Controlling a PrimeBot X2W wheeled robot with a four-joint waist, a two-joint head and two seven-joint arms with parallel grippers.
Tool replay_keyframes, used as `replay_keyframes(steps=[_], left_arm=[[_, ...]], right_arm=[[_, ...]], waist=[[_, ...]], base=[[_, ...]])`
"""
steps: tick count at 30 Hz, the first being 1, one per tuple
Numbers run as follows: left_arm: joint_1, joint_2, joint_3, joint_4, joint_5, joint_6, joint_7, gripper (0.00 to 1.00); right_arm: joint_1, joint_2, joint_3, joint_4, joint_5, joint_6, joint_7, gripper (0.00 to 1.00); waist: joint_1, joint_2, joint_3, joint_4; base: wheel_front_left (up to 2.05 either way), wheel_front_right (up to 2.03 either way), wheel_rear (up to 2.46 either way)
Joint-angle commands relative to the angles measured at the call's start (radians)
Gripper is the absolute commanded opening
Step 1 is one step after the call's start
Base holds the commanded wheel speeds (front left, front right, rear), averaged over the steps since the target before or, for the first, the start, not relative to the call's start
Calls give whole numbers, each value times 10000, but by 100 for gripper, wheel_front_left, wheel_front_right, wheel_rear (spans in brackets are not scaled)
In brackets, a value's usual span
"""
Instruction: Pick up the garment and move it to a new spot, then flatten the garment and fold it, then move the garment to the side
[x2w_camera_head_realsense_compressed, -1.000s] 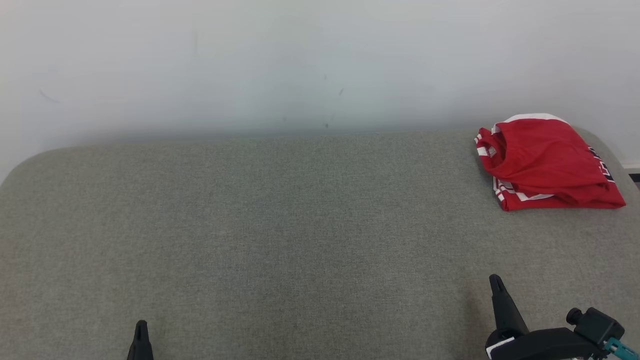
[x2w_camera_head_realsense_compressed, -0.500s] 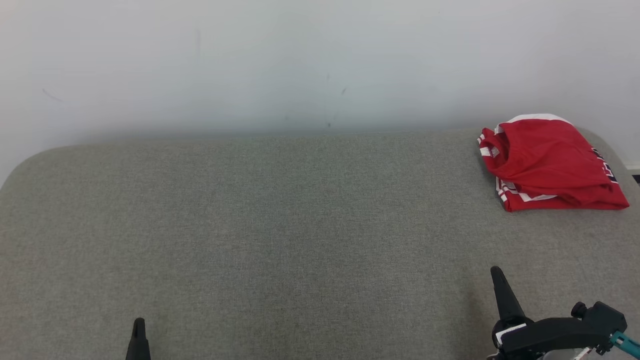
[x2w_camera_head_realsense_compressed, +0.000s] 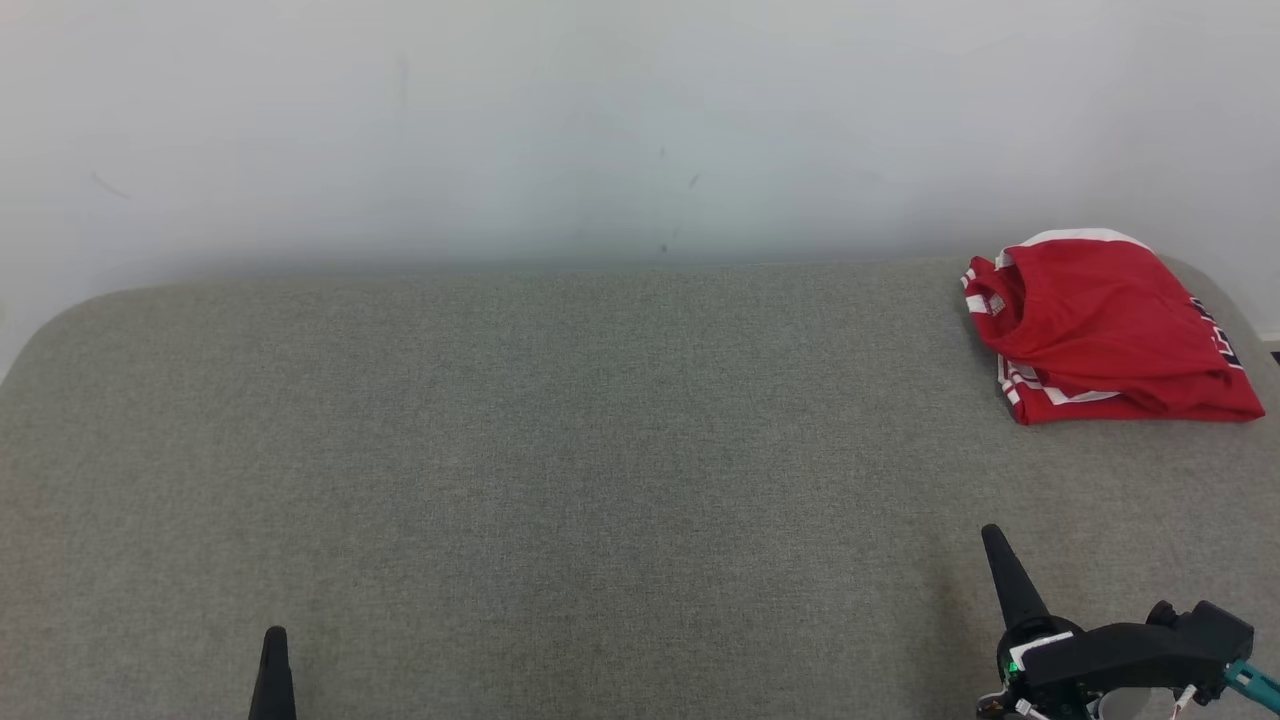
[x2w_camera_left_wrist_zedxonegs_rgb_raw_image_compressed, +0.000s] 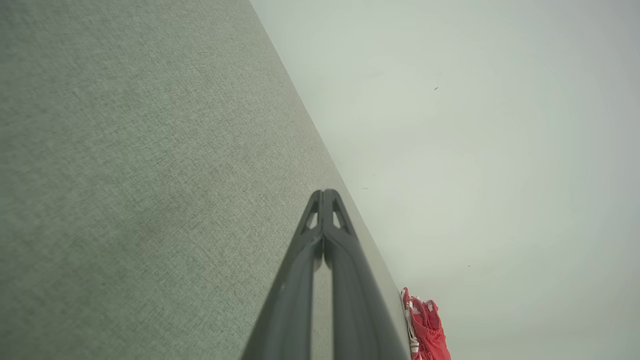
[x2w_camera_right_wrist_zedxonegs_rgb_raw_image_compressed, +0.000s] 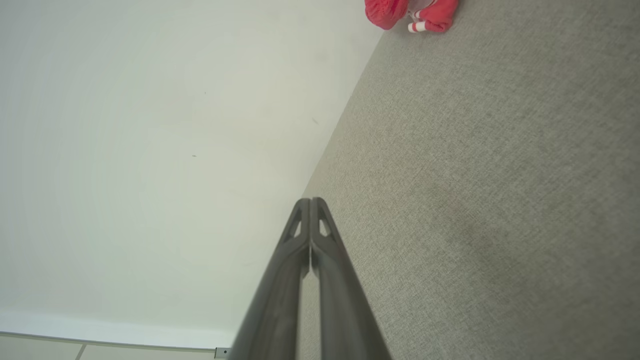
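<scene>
– Where is the shirt (x2w_camera_head_realsense_compressed: 1105, 325) lying?
– Folded, at the far right corner of the grey table (x2w_camera_head_realsense_compressed: 600, 450).
– The grippers?
– Left gripper (x2w_camera_head_realsense_compressed: 272, 634) and right gripper (x2w_camera_head_realsense_compressed: 990, 533) are hovering well apart from it, jaws pressed together, empty.

Bright red soft fabric shirt with white panels (x2w_camera_head_realsense_compressed: 1105, 320): dark print at right edge too small to read. Left hand (x2w_camera_head_realsense_compressed: 272, 650): cropped by bottom edge.
</scene>
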Motion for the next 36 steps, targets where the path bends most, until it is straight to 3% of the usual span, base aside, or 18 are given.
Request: replay_keyframes(steps=[1, 36], left_arm=[[-181, 44, 34, -130, -311, -57, 37, 0], [-249, 54, 131, -384, -3460, -249, 516, 0]], right_arm=[[-159, -55, -57, -40, 319, -14, 88, 0], [-609, 29, -478, 229, 3347, -20, 1163, 0]], waist=[[0, 0, 2, 8], [0, 0, 39, 167]], base=[[0, 0, 0], [0, 0, 0]])
